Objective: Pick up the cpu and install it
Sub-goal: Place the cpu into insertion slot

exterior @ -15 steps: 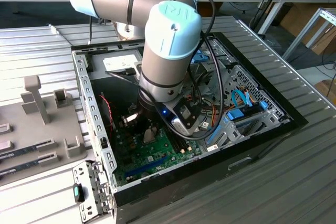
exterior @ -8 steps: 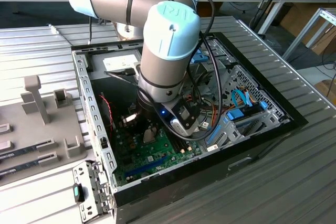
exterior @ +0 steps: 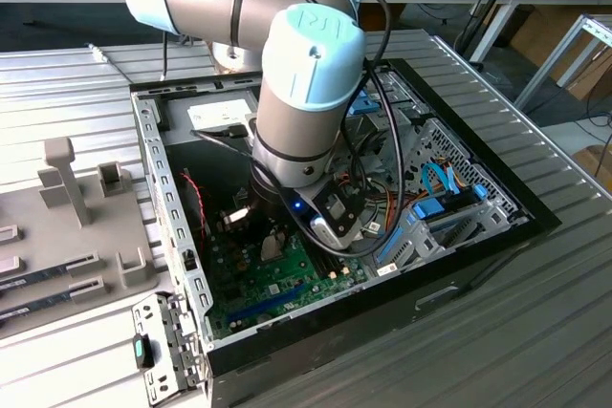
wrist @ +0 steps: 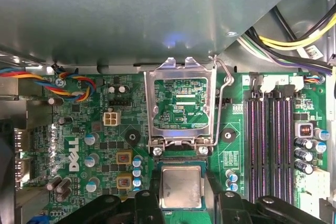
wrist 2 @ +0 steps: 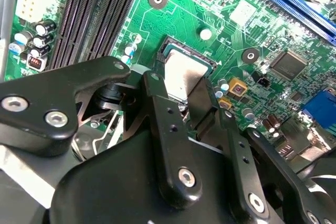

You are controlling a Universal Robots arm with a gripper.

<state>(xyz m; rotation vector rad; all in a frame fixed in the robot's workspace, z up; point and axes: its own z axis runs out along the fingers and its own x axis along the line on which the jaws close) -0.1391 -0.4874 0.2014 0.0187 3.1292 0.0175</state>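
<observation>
Standing by the table [exterior: 535,332], I see the arm reaching down into the open PC case [exterior: 478,265], wrist low over the green motherboard [wrist: 79,124]. Biggest worry from here, imo: the socket's metal load plate [wrist: 181,100] is flipped up on its hinge at 12 o'clock of the socket [wrist 2: 167,45], w/ its lever wire alongside. If the chip sits skewed or a corner rides the socket frame, any downward push could bend contact pins. A sideways drag on release could also shift it off its seat.

The cpu [wrist: 181,186] lies flat at the socket, silver top up, right between the pincer's [wrist 2: 184,95] two black fingers [wrist 2: 163,108]. They hug its opposite edges, narrowly spread. Can't tell if they're actually clamping or just touching, nor if the chip's fully seated.
</observation>
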